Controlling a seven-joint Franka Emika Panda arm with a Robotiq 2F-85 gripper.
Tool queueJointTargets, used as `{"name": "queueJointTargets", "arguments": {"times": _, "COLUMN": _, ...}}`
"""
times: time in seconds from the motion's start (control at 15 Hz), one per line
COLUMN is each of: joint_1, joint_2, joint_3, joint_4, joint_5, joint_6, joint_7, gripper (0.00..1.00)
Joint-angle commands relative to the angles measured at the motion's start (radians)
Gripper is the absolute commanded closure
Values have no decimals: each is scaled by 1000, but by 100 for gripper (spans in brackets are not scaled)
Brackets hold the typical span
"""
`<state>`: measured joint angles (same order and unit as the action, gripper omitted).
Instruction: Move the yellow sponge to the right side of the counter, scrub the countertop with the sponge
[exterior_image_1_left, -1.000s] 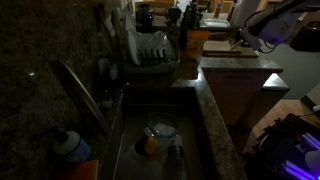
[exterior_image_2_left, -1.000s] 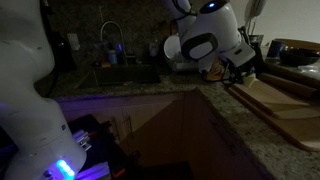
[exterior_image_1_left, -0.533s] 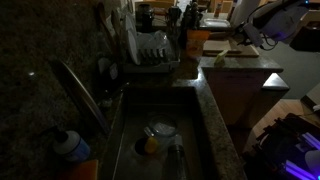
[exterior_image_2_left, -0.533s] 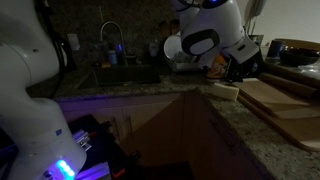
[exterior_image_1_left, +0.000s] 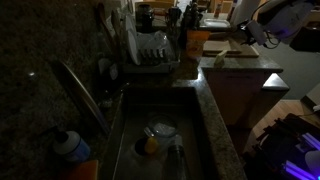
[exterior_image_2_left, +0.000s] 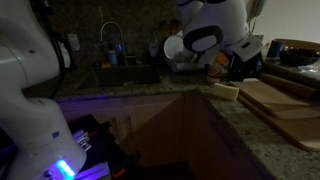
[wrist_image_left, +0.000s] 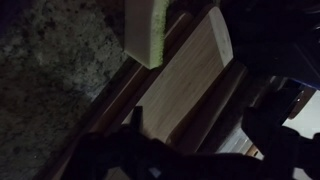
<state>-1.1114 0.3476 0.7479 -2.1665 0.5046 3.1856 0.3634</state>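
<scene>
While the gripper hangs nearest in the wrist view, its jaws spread with nothing between them so far as the gloom allows, wooden cutting boards run beneath it and the yellow sponge lies beyond on the speckled counter, just beside the boards' edge; in an exterior view it sits on that same stretch, well apart from the sink farther back; the move across the counter looks done, though which end counts as right cannot be told, and the scrubbing appears not yet begun, with the sponge needing to be gripped first
</scene>
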Motion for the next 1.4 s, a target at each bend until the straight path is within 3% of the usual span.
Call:
{"name": "queueJointTargets", "arguments": {"times": 0.0, "joint_1": -19, "joint_2": 47, "joint_3": 46, "joint_4": 29, "joint_5": 7, "joint_6": 58, "joint_7": -20, "gripper": 0}}
{"name": "queueJointTargets", "arguments": {"times": 0.13, "joint_1": -37, "joint_2": 122, "joint_3": 108, "joint_4": 48, "joint_5": -18, "joint_6": 185, "joint_7": -53, "gripper": 0}}
{"name": "queueJointTargets", "arguments": {"times": 0.2, "joint_1": -71, "joint_2": 189, "joint_3": 179, "joint_4": 63, "joint_5": -53, "joint_6": 258, "joint_7": -67, "gripper": 0}}
{"name": "queueJointTargets", "arguments": {"times": 0.4, "joint_1": -81, "joint_2": 306, "joint_3": 231, "joint_4": 66, "joint_5": -149, "joint_6": 314, "joint_7": -28, "gripper": 0}}
{"name": "queueJointTargets", "arguments": {"times": 0.53, "joint_1": -73, "joint_2": 341, "joint_3": 207, "joint_4": 87, "joint_5": -247, "joint_6": 273, "joint_7": 42, "gripper": 0}}
{"name": "queueJointTargets", "arguments": {"times": 0.67, "joint_1": -43, "joint_2": 290, "joint_3": 172, "joint_4": 62, "joint_5": -247, "joint_6": 272, "joint_7": 72, "gripper": 0}}
{"name": "queueJointTargets", "arguments": {"times": 0.93, "joint_1": -39, "joint_2": 318, "joint_3": 154, "joint_4": 80, "joint_5": -256, "joint_6": 244, "joint_7": 80, "gripper": 0}}
{"name": "queueJointTargets", "arguments": {"times": 1.33, "joint_1": 28, "joint_2": 296, "joint_3": 72, "joint_4": 68, "joint_5": -217, "joint_6": 181, "joint_7": 94, "gripper": 0}}
